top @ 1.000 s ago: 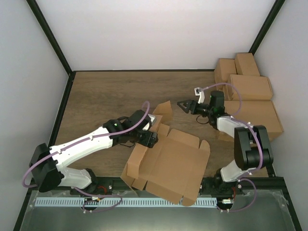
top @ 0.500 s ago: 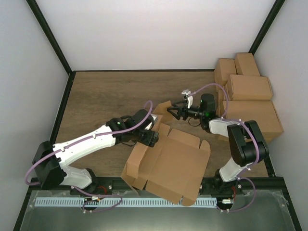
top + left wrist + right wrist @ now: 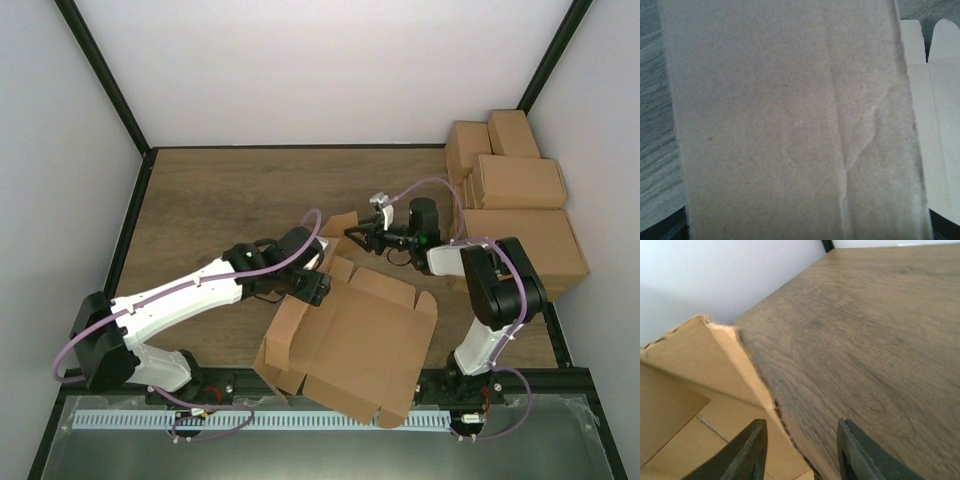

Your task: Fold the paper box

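From above, the paper box (image 3: 350, 345) is a plain brown die-cut sheet, half formed, with flaps and tabs. It lies at the lower centre of the frame on the wooden worktop (image 3: 220, 200). Its long axis runs from a raised flap at upper centre down toward the bottom edge, leaning slightly right. The left claw (image 3: 315, 270) sits at its upper-left edge and the right claw (image 3: 352, 236) at the raised flap. Finished cartons (image 3: 520, 180) are stacked at upper right.

In the left wrist view, creased cardboard fills the frame, but that claw is spread, not pinching.

In the right wrist view, two dark fingers (image 3: 747, 452) stand spread, with the flap's ragged edge running between them.
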Available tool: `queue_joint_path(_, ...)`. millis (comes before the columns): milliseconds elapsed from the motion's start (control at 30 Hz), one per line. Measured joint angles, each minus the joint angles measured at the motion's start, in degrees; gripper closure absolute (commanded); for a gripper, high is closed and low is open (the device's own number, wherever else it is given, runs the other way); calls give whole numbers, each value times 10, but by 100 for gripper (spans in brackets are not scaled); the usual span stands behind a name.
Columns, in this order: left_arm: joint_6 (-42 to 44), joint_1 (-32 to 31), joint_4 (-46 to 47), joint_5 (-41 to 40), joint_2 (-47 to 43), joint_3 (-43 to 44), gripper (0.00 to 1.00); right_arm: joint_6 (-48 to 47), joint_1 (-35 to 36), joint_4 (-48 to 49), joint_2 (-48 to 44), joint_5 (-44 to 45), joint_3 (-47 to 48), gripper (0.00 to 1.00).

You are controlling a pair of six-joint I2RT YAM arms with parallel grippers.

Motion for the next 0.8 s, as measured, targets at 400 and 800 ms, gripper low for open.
queue_joint_path(400,18,-1,-30,-60,6,28,26,-11,43,-16,-103,54,-35,99)
queue_joint_path(800,66,4,-40,-127,22,57,25,37,109,-108,-234,236,-62,99)
